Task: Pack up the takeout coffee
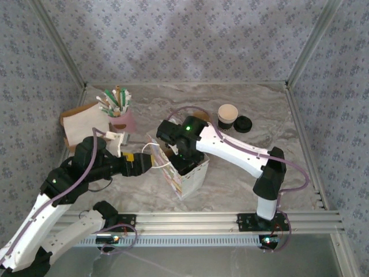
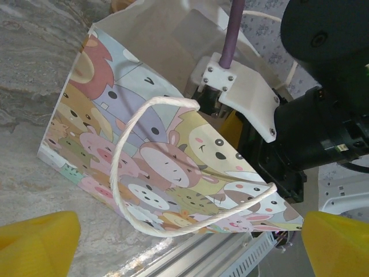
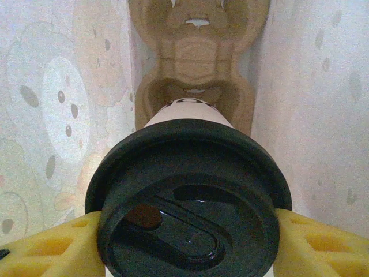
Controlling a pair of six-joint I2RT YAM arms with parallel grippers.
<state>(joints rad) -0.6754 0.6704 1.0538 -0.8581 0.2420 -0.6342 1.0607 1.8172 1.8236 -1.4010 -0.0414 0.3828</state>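
Gripping the takeout coffee (image 3: 190,173) from both sides, the right tool (image 3: 187,245) has its yellow fingers (image 3: 49,248) pressed against the cup just under the round black lid (image 3: 190,225). The cup is upright and it is inside the paper bag (image 1: 193,176), between the two pale walls of the bag. Under the cup, on the bottom of the bag, lies the brown moulded-pulp carrier (image 3: 196,63). I cannot tell if the cup already touches it. In the top view the right tool (image 1: 184,158) reaches down into the open mouth of the bag.

The left tool (image 2: 184,248) stands wide open, with one yellow fingertip (image 2: 34,245) in each lower corner of its wrist view. It faces the side of the bag (image 2: 144,144) that has cartoon animals printed on it, just beside the white rope handle (image 2: 124,150). I cannot tell if it touches the bag. In the top view the left tool (image 1: 154,161) is on the left side of the bag.

The bag stands on the marble-pattern desk (image 1: 248,167). Far behind it there is a second paper cup (image 1: 227,115), open, with a loose black lid (image 1: 243,123) just beside it. To the far left stands a pink cup of sticks (image 1: 122,118), near some brown and white paper (image 1: 81,124).
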